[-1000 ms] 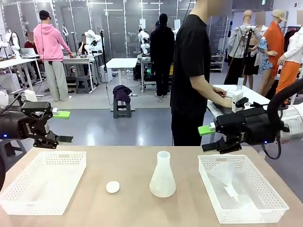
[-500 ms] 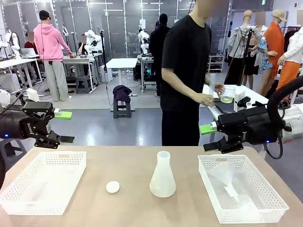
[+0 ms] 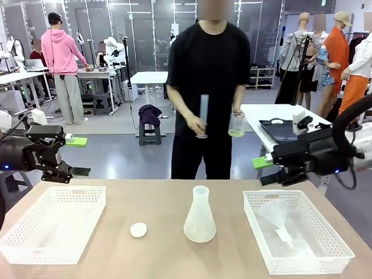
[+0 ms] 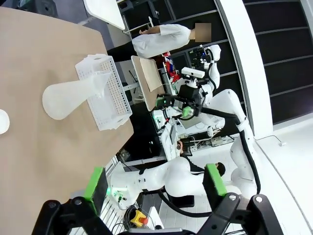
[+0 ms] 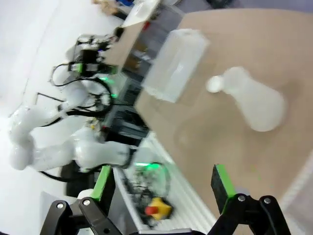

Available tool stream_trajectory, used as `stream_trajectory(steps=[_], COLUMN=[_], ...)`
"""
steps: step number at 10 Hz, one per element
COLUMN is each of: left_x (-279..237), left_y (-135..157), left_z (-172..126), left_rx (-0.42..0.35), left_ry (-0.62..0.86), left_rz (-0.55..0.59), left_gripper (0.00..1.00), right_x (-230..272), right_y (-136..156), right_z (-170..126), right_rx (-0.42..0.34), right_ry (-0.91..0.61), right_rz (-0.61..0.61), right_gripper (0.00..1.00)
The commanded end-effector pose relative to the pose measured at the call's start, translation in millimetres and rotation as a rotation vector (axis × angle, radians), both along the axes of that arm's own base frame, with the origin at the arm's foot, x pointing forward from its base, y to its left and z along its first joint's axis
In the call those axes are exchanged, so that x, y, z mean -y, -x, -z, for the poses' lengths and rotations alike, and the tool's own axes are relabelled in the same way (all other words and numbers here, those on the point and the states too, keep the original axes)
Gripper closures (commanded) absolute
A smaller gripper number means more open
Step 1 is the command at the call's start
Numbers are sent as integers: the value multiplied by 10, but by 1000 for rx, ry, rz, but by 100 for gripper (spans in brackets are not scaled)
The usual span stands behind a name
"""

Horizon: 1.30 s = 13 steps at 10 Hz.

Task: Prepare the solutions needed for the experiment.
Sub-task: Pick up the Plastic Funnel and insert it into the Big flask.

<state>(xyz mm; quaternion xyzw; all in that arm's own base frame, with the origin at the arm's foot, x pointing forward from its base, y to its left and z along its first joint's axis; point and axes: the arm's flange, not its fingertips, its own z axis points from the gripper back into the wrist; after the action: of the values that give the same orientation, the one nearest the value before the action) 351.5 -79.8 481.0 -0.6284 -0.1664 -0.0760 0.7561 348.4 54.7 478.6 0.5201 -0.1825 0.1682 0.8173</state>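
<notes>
while the person (image 3: 209, 70) stands at the far side of the table (image 3: 163, 256), the solution (image 3: 236, 133) sits as a shallow yellow-green layer in the bottom of a clear beaker (image 3: 236, 123) held up in front of their body, with a tall cylinder (image 3: 204, 115) held upright beside it. the right gripper (image 3: 266, 172) hangs lower and to the right of the beaker, apart from it, jaws spread and empty by the far edge of the right basket (image 3: 308, 261). the left gripper (image 3: 77, 156) hovers well apart at the other end, above the left basket (image 3: 35, 253), also spread wide with nothing in it. between the baskets stand a frosted flask (image 3: 199, 218) and a white disc (image 3: 138, 229).
</notes>
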Motion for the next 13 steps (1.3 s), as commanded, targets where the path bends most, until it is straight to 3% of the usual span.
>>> stream_trajectory(steps=[1, 4, 6, 7, 9, 11, 13], left_x=[28, 28, 28, 28, 28, 28, 28], left_y=[-3, -3, -3, -3, -3, -3, -3], left_z=[-11, -11, -11, -11, -11, -11, -11], left_rx=[-11, -11, -11, -11, -11, -11, -11], left_ry=[28, 28, 28, 28, 28, 28, 28], left_rz=[-1, -1, -1, -1, -1, -1, -1], left_gripper=[0, 0, 0, 0, 0, 0, 0], right_x=[280, 222, 87, 36, -2, -12, -31], right_y=[-439, -1032, -1293, -1378, -1503, -1509, -1470], right_z=[-129, -459, -585, -607, -599, -555, -519], right_rx=[172, 428, 626, 672, 672, 605, 613], right_ry=[251, 507, 714, 808, 954, 1006, 987], right_rz=[47, -110, -351, -441, -596, -781, -703], right_gripper=[0, 0, 0, 0, 0, 0, 0])
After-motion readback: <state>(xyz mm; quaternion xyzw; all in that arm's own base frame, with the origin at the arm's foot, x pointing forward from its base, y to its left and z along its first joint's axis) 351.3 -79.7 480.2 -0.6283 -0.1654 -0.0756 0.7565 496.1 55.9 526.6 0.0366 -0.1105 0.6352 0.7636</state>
